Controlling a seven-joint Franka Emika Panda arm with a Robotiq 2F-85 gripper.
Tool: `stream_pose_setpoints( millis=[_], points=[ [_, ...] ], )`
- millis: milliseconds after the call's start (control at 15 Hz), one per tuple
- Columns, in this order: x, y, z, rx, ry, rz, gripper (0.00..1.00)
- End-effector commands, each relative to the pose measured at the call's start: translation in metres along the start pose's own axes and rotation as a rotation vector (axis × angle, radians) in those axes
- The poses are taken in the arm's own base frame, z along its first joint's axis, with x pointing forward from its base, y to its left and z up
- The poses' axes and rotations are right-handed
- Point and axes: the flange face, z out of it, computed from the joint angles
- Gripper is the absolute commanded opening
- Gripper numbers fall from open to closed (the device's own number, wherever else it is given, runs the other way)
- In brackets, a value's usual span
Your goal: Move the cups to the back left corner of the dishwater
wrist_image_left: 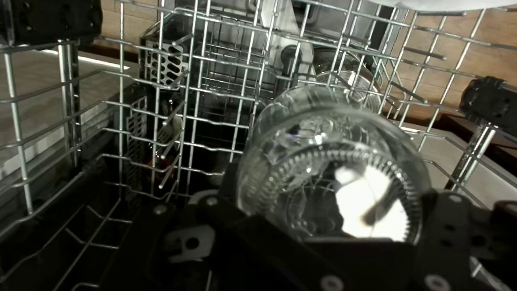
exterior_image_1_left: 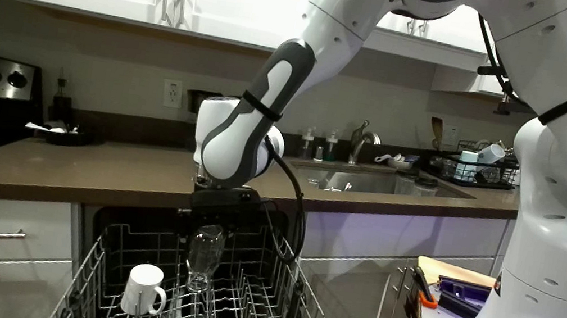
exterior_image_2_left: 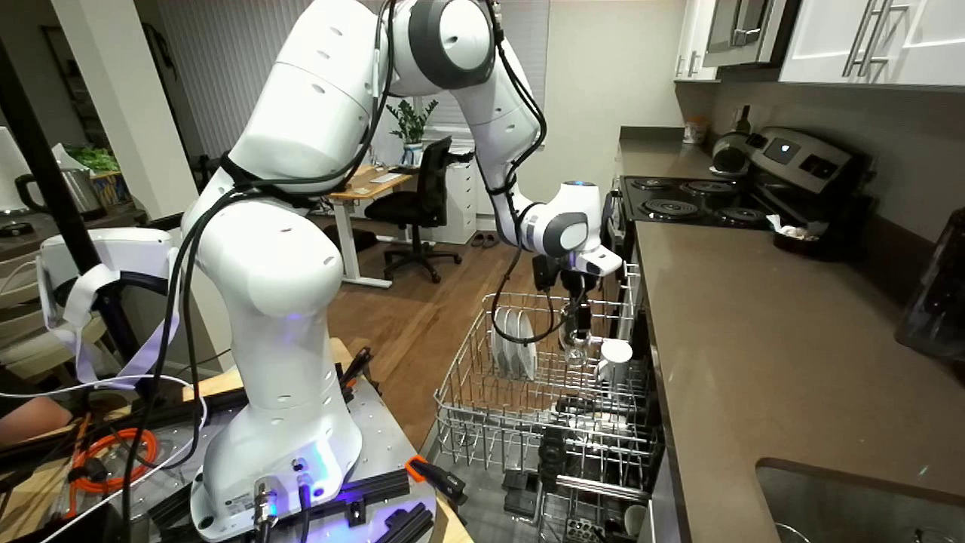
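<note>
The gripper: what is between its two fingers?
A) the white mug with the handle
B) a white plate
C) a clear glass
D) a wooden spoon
C, because the wrist view shows a clear glass between the fingers of the gripper, while the white mug sits apart in the dishwasher rack.

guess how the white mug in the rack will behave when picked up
The white mug looks ceramic, so probably stiff and apt to chip if knocked. It appears smooth and rounded, so could slip. The loop handle juts out sideways, so it might twist when lifted.
</note>
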Motion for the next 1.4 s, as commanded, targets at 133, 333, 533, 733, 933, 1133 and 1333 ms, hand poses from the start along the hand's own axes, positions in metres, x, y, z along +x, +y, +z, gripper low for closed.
stream_pose_setpoints(
  millis=[133,333,533,733,933,1133,1333],
  points=[
    [0.009,-0.009,-0.007,-0.012,0.038,-0.044,0.64],
    [0.019,-0.021,-0.016,0.002,0.068,-0.088,0.64],
    [0.032,-0.036,-0.023,0.024,0.086,-0.124,0.64],
    [0.041,-0.052,-0.020,0.045,0.085,-0.167,0.64],
    [0.049,-0.067,-0.011,0.060,0.081,-0.214,0.64],
    [0.057,-0.080,-0.003,0.067,0.080,-0.255,0.64],
    [0.063,-0.091,0.001,0.072,0.074,-0.285,0.64]
  ],
)
